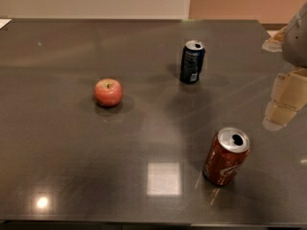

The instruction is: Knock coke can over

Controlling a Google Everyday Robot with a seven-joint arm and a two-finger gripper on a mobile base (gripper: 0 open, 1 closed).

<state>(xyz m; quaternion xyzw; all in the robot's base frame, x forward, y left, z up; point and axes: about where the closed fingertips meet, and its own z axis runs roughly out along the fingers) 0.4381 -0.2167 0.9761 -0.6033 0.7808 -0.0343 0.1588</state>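
**Coke can [226, 156] up on its bottom, push to come**

Red-brown, with white curly letters and a silver top, hole open. Stands near the front edge of the dark table [57, 143], over on the right side. Upright, so not knocked over yet.

Off to the right and a bit farther back: the gripper [283, 104], pale and blocky, hanging at the side of the view. Not touching the can, with bare table between the two. Open or closed? Wide open.

Farther back, a dark blue can [192, 61], upright too. Left of that, a red apple [108, 92]. Both well apart from the coke can, so out of the way.

Looks like the very start of the job: reach first, then push.

For a good knock, most likely:
Bring the gripper down close beside the coke can, on the right of the can. Aim high, near the silver top, for a tip and not a slide. Push to the left, toward the wide bare part of the table, and not toward the front edge: risk of a roll and a drop there. Go slow up to the first touch, then give one short, firm shove. Keep clear of the dark blue can on the way. Stop at the sight of the coke can flat on its side.
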